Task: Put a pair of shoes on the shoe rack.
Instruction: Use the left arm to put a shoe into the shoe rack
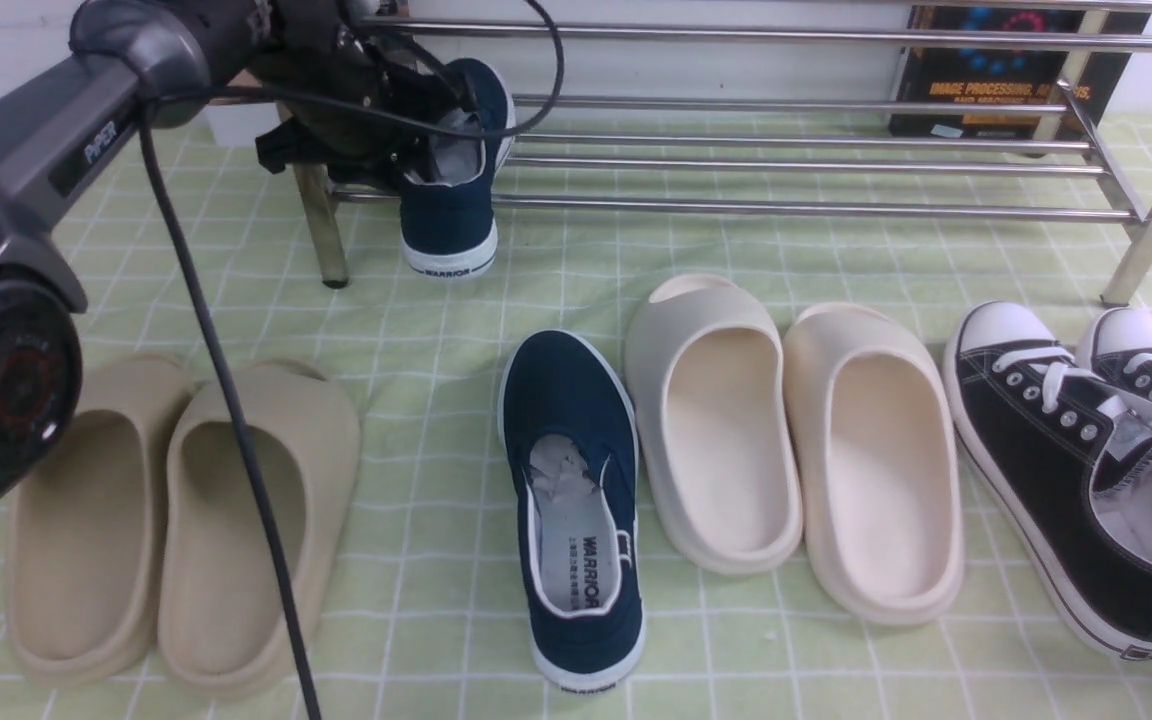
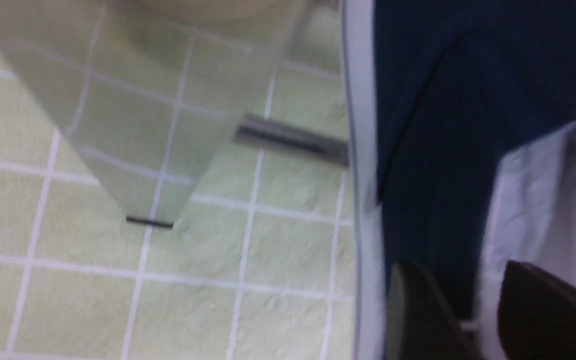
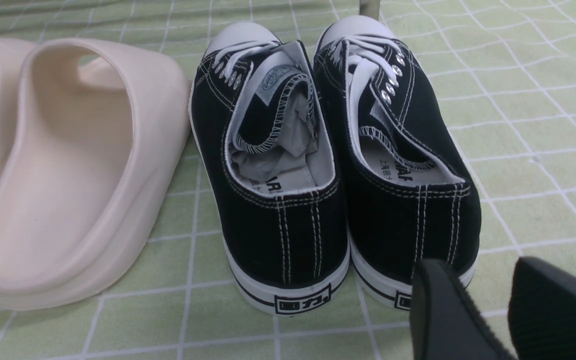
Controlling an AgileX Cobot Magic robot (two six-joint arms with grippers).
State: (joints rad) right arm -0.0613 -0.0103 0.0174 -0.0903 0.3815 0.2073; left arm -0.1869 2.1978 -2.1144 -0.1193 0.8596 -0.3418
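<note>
left gripper (image 2: 460,280) stands spread, one finger on either side of the collar of the first navy shoe (image 1: 451,190). that shoe leans toe-up across the left end of the shoe rack (image 1: 796,208), its heel hanging off the front bar toward the checked cloth (image 1: 416,320). unpinched and so tilted, it may slide back off. the second navy shoe (image 1: 576,440) lies on the cloth, and the right gripper (image 3: 483,262), also spread, hovers behind the black sneakers (image 3: 278,200).

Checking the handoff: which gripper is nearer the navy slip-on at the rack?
Left. The left gripper straddles the collar of the navy slip-on at the shoe rack; the right gripper hangs by the heels of the black lace-up sneakers, far off to the right.
</note>
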